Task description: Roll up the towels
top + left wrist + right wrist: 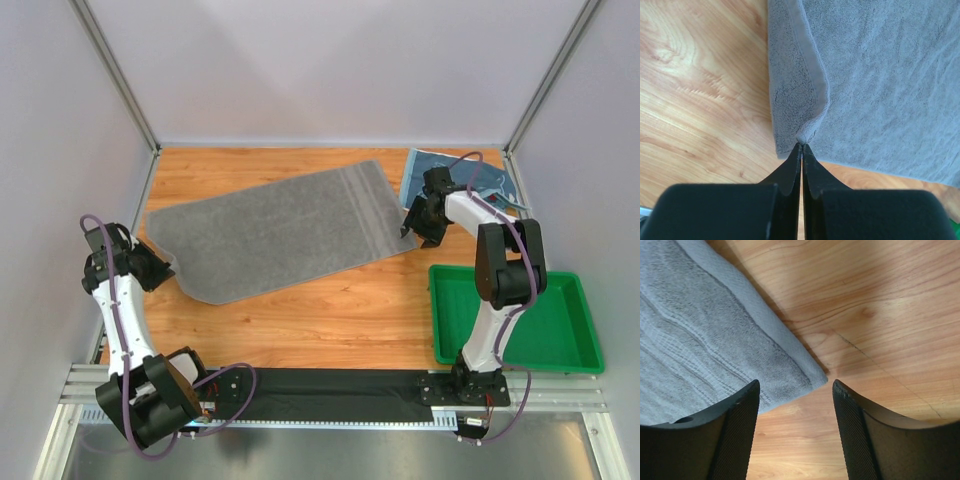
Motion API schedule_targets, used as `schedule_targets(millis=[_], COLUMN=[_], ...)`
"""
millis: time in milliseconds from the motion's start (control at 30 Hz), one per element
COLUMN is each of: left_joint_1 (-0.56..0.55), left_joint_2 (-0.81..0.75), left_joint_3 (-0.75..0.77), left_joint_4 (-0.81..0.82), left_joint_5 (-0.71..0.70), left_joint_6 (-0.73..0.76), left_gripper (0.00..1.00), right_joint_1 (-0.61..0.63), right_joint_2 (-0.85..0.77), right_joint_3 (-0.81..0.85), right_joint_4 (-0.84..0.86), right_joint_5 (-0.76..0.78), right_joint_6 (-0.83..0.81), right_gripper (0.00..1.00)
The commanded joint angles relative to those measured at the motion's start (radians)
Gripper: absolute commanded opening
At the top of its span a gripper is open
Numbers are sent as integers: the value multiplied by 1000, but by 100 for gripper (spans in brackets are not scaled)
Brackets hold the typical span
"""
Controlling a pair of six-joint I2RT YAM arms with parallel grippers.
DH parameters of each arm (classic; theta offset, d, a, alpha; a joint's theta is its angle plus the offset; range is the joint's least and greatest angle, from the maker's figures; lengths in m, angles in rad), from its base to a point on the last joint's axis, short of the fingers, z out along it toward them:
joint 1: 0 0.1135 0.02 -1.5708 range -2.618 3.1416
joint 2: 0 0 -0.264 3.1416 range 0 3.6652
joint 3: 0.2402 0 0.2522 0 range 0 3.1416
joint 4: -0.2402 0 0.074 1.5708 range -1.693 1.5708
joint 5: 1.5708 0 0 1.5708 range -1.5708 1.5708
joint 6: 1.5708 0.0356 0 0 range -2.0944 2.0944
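Left claw (801,145) grips a corner of the grey towel (270,235); right claw (795,386) hangs released over another, which it should probably pinch before rolling.

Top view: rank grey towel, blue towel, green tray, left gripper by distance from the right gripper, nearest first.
1. Grey towel: corner at the right gripper.
2. Blue towel behind, green tray in front: too close to call.
3. Left gripper: far left, at the towel's other end.
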Motion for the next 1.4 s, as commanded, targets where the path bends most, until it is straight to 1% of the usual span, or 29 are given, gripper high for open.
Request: schedule_targets(millis=[0, 67, 233, 333, 367, 400, 433, 500, 533, 567, 700, 833, 933, 1033, 1200, 1367], left_joint_1=[-9, -11, -11, -11, -11, -9, -9, -11, -11, -12, -11, -18, -70, -86, -89, -89], left_joint_2=[3, 4, 12, 15, 15, 15, 14, 12, 11, 9, 9, 11, 17, 32, 23, -31], left_joint_3=[6, 9, 9, 10, 10, 10, 10, 10, 10, 12, 13, 27, 46, 72, 116, 156], left_joint_4=[7, 1, -1, -1, -2, -1, -2, -6, -4, -6, -6, -19, -38, -70, -139, -217], left_joint_5=[16, -5, -5, -5, -5, -7, -8, -13, -14, -14, -24, -59, -100, -114, -116, -146], left_joint_6=[17, 17, 17, 16, 16, 16, 19, 19, 17, 16, 16, 11, 17, 33, 54, 51], left_gripper=[0, 0, 0, 0, 0, 0, 0, 0, 0, 0, 0, 0, 0, 0, 0, 0], right_joint_1=[-8, -10, -10, -11, -11, -11, -10, -11, -10, -11, -8, -17, -49, -85, -169, -189], right_joint_2=[30, 39, 47, 57, 59, 63, 67, 64, 60, 56, 7, -91, -185, -266, -410, -525], right_joint_3=[30, 21, 1, 2, 2, 2, 1, -1, -4, -6, -4, 7, 2, -13, -102, -179], right_joint_4=[20, 25, 34, 43, 45, 46, 52, 52, 55, 55, 55, 0, -37, -75, -106, -146], right_joint_5=[21, 17, 17, 11, 3, -9, -15, -31, -38, -46, -127, -120, -127, -138, -178, -195], right_joint_6=[12, 12, 13, 12, 12, 13, 13, 13, 13, 15, 35, 38, 42, 33, 12, 12], right_gripper=[61, 57, 57, 47, 39, 33, 21, 12, 4, 1, 0, 0, 0, 0, 0, 0])
